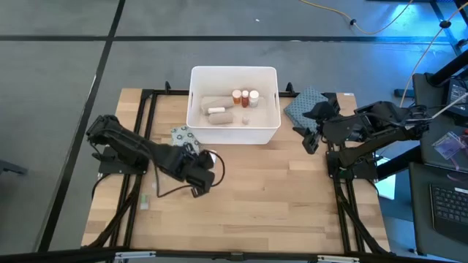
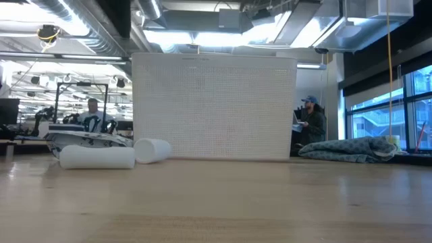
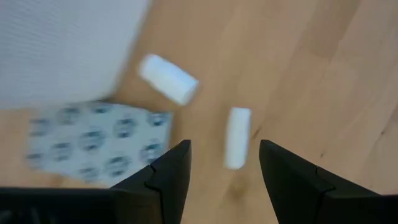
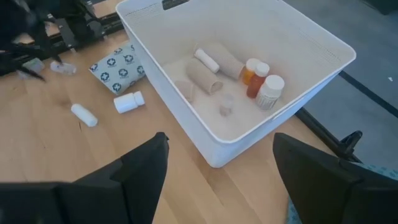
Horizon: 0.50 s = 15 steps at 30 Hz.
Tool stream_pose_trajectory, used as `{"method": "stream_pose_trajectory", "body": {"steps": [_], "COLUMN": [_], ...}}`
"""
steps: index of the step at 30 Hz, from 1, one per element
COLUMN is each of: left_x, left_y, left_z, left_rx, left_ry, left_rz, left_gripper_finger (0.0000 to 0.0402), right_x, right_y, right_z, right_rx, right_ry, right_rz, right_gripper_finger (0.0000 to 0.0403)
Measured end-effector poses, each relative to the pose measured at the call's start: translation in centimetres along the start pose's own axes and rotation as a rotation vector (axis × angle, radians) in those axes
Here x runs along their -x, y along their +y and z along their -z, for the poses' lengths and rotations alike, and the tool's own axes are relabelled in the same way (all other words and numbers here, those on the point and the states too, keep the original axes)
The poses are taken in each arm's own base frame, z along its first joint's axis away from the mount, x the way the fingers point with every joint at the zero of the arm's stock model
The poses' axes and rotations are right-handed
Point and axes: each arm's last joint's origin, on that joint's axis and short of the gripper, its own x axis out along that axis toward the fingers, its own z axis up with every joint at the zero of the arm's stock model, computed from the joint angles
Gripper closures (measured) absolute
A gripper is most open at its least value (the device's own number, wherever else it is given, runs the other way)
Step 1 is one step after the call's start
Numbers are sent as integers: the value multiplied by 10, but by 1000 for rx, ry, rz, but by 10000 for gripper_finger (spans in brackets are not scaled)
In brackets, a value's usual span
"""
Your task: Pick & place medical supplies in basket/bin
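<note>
The white bin (image 1: pixel 234 106) stands at the table's far middle. It holds beige rolls (image 4: pixel 211 68), a white roll (image 4: pixel 205 60) and white-capped orange bottles (image 4: pixel 258 78). On the table left of the bin lie the dotted packet (image 3: pixel 93 140), a white capped bottle and a small white tube (image 3: pixel 237 137). My left gripper (image 3: pixel 224 168) is open high above the tube (image 2: pixel 98 157), touching nothing. My right gripper (image 4: pixel 221 168) is open, up beside the bin's right end (image 1: pixel 311 139).
A blue-grey patterned cloth (image 1: pixel 307 106) lies crumpled on the table to the right of the bin, next to my right arm. Black frame rails (image 1: pixel 146 109) run along the table's left and right sides. People sit in the room beyond the table (image 2: pixel 312 121).
</note>
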Motion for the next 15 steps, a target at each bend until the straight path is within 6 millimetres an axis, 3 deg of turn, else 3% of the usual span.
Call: {"method": "stream_pose_trajectory", "body": {"steps": [7, 15], "left_x": [-64, -98], "left_y": [-9, -9], "left_z": [20, 35], "left_rx": [27, 37], "left_ry": [3, -17], "left_rz": [71, 112], "left_gripper_finger": [220, 220], "right_x": [-4, -6], "right_y": [4, 6], "right_z": [0, 0], "right_rx": [8, 12], "right_ry": [10, 25], "right_rz": [5, -6], "right_gripper_finger": [116, 116]}}
